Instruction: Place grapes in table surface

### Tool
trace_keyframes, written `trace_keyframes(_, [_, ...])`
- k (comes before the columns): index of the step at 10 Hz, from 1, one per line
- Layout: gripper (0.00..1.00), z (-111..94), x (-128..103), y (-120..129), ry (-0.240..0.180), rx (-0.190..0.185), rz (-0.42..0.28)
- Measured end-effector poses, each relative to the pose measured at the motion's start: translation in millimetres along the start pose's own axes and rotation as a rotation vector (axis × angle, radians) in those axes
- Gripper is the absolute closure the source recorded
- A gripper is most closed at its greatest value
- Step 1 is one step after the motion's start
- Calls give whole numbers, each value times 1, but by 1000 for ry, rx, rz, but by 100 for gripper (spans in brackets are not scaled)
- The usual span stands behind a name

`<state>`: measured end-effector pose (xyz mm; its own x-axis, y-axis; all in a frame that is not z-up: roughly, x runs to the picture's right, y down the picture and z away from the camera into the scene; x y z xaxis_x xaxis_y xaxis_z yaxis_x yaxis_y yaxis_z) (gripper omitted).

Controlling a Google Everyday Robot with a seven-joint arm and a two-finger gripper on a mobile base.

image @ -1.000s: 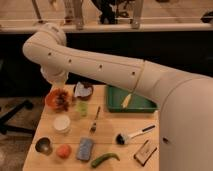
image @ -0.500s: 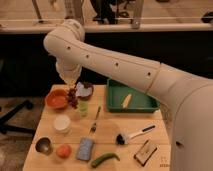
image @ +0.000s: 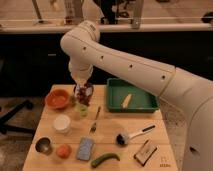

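My gripper [image: 82, 89] hangs from the white arm over the back left of the table surface [image: 112, 120]. It is shut on the grapes [image: 83, 95], a small dark reddish-purple bunch. The bunch hangs just right of the orange bowl [image: 57, 98] and above a small green cup [image: 82, 111]. I cannot tell whether the bunch touches the cup. The bowl looks empty.
A green tray [image: 142, 106] with a yellow piece [image: 127, 101] stands at the back right. On the table lie a white cup [image: 62, 123], fork [image: 95, 120], metal cup [image: 43, 145], orange fruit [image: 63, 150], blue sponge [image: 85, 148], green chili [image: 105, 159], brush [image: 132, 135] and brown box [image: 145, 152].
The arm has swung right from over the orange bowl. The grapes have left the bowl and now hang in the gripper to its right.
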<state>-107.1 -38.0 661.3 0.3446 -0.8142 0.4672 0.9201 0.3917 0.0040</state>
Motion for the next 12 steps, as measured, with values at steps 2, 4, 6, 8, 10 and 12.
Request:
trace_keyframes(2, [100,5,-2,10,-2,-6,-6])
trace_keyframes(4, [100,5,-3,8,-3,-5,-10])
trace_keyframes(6, [100,5,-2,9,-2,-6,-8])
trace_keyframes(8, [100,5,-2,8,-2,-5,-9])
trace_keyframes(10, [100,5,-3,8,-2,-5,-10])
trace_keyframes(12, [100,4,-4,10,1,-7,5])
